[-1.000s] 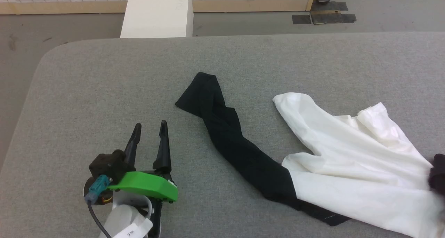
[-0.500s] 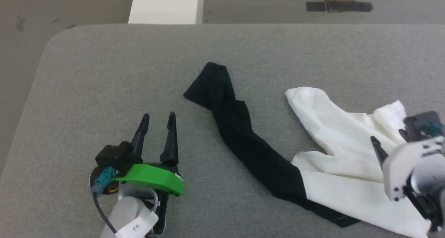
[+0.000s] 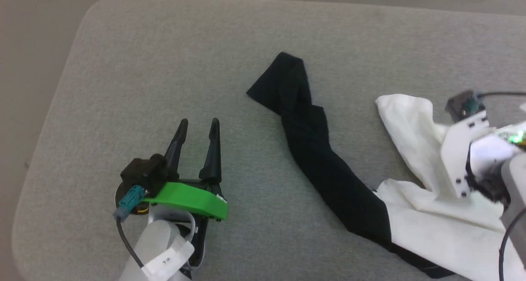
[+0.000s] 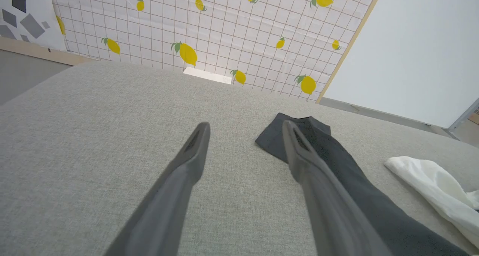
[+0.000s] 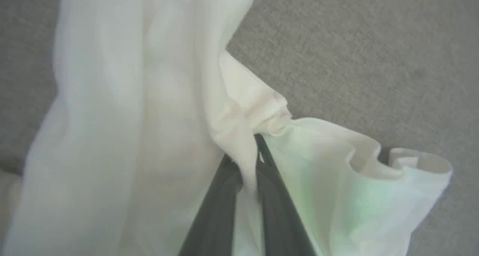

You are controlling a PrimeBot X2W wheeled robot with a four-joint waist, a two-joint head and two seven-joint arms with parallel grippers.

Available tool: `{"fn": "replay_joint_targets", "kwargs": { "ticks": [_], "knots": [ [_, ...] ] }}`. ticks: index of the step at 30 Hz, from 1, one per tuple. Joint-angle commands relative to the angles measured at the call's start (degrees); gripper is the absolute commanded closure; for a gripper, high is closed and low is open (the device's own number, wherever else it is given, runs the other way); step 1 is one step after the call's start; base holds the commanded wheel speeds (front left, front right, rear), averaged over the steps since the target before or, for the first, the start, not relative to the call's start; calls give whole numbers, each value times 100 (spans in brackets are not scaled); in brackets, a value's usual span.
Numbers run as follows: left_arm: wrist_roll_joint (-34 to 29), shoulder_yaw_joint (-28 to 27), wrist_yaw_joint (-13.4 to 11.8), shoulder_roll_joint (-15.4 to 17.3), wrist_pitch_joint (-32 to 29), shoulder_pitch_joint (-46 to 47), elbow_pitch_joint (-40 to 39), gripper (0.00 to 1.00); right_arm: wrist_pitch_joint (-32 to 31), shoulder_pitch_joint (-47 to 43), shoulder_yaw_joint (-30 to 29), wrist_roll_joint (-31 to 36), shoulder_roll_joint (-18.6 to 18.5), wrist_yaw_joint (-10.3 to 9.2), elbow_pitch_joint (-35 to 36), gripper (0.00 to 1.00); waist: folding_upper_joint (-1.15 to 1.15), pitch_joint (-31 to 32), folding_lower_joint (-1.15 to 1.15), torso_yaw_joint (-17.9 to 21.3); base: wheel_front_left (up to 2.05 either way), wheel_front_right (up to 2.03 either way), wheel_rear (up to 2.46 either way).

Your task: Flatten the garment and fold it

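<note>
Pinching a white fold of the garment [image 3: 404, 123] at frame right, your right gripper [image 5: 242, 149] is clamped tight, presumably to spread it, while your left gripper [image 3: 198, 121] sits wide open, empty, lower left.

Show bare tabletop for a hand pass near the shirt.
Free: the stretch from the left gripper to the table's far edge, left of the black sleeve; also the wedge between sleeve and white body. Crowded: right side, where the right gripper pinches that body.

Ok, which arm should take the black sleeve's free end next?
Left. The left claw is open, empty and close beside the black sleeve. The right claw is shut on the white body of the garment, so it is occupied.
</note>
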State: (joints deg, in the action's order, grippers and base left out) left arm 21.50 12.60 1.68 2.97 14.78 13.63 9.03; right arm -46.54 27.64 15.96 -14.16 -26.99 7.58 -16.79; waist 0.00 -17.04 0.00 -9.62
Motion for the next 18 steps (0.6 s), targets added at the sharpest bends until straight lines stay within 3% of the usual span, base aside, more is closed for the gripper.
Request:
{"fn": "replay_joint_targets", "kwargs": {
  "ticks": [1, 8, 13, 18],
  "knots": [
    [90, 31, -28, -8, 22, 120, -24, 0, 54, 193, 161, -20, -17, -9, -84, 100, 0, -172, 0, -194, 0, 0, 0],
    [248, 197, -102, -9, 22, 268, -96, 0, 741, 1700, 588, 197, -26, -9, -280, 100, 0, -404, 0, -511, 0, 0, 0],
    [363, 328, -145, -9, 22, 389, -149, 0, 1484, 2693, 397, 671, 181, -9, -867, 100, 0, -585, 0, -761, 0, 0, 0],
    [419, 379, -189, -9, 22, 434, -182, 0, 1816, 3018, 286, 864, 376, -9, -1599, 100, 0, -659, 0, -851, 0, 0, 0]
  ]
}}
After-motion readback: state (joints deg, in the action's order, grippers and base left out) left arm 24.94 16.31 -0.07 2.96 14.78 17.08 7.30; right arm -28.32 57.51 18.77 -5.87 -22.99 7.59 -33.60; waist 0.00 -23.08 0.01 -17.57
